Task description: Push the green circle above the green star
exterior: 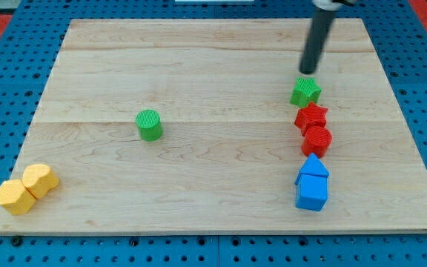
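Observation:
The green circle (149, 124) stands on the wooden board at the view's left of centre. The green star (305, 92) lies at the view's right, far from the circle. My tip (308, 73) is just above the green star, close to its top edge and far to the right of the green circle. The dark rod rises from the tip toward the view's top.
Below the green star lie a red star (311, 116), a red round block (317, 140) and two blue blocks (312, 183) in a column. A yellow hexagon block and a yellow heart block sit at the board's bottom-left corner. The wooden board (213, 44) rests on a blue pegboard.

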Controlling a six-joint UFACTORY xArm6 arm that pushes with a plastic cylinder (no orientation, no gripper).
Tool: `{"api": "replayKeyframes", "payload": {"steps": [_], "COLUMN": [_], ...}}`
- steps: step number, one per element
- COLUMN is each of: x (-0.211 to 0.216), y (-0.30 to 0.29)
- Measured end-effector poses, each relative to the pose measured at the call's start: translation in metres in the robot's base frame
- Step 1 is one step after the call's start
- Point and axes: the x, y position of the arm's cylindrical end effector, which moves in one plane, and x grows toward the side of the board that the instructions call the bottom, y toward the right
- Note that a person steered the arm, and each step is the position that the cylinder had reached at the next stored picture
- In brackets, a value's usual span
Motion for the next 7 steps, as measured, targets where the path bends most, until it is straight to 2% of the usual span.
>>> {"api": "replayKeyframes", "payload": {"steps": [1, 2, 3, 4, 5, 6, 7], "x": [0.068, 0.101, 0.137, 0.125, 0.110, 0.167, 0.204], "y": [-0.156, -0.275, -0.288, -0.213, -0.172, -0.171, -0.176]}}
